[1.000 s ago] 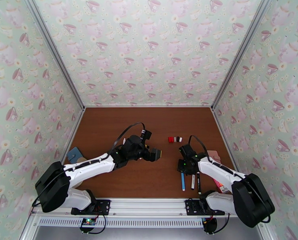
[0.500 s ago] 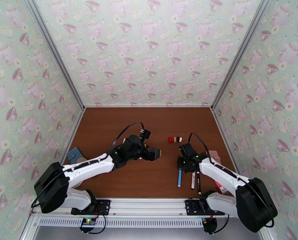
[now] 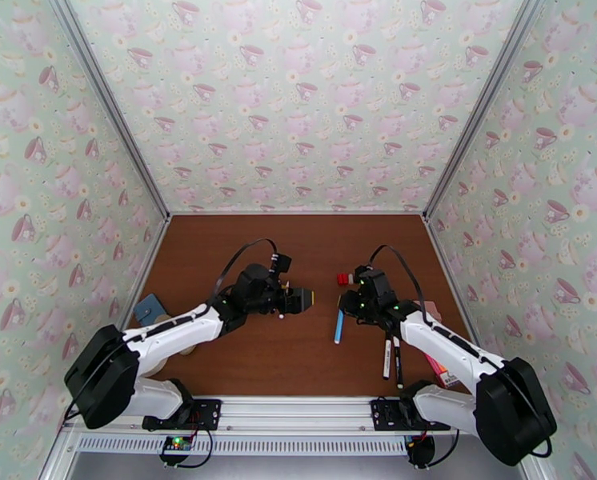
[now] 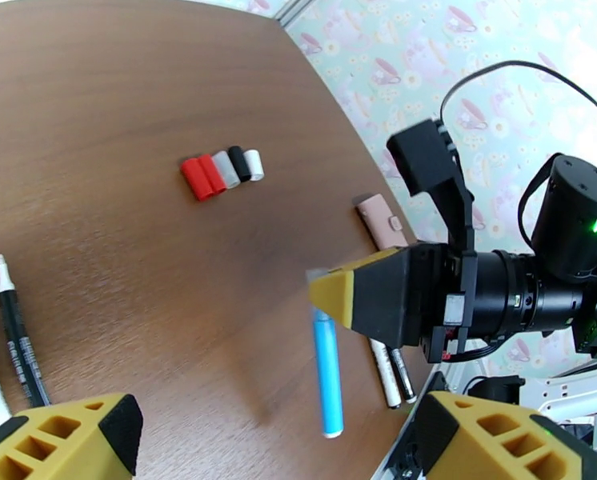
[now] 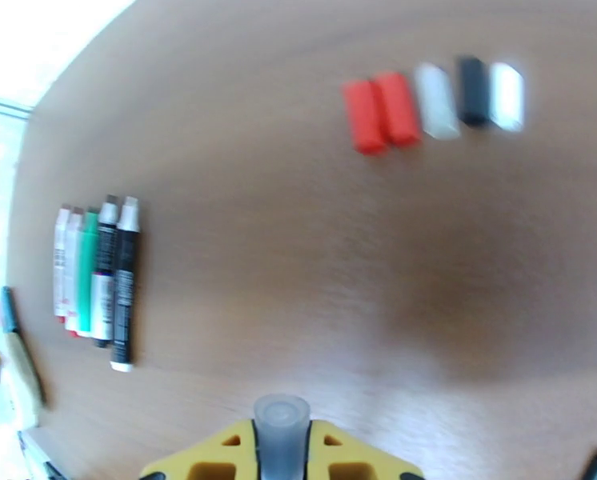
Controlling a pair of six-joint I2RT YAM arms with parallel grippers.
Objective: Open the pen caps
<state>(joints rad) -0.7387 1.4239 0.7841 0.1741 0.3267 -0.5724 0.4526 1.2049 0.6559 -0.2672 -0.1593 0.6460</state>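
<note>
— Looking at the right claw (image 5: 282, 446), what has it got?

— Its jaws are clamped on the capped end of a slim light-blue plastic marker (image 3: 338, 326). The translucent grey cap (image 5: 282, 418) pokes out between the fingers. The marker seems lifted just off the brown wooden desk (image 3: 242, 234), near its middle.

— Which way does the barrel run?

— From the clamped end toward the desk's near edge, slightly tilted, far end free.

— And the left claw (image 3: 305, 299)?

— Spread wide, holding nothing, just left of the marker and facing it. That arm is still short of the bare barrel. I'd judge it must reach rightward and close across that long axis before any pull.

— The loose caps?

— A row of stubby plastic caps (image 3: 350, 278), red, red, clear, black and white, lies just beyond the right claw, toward the far edge.
</note>
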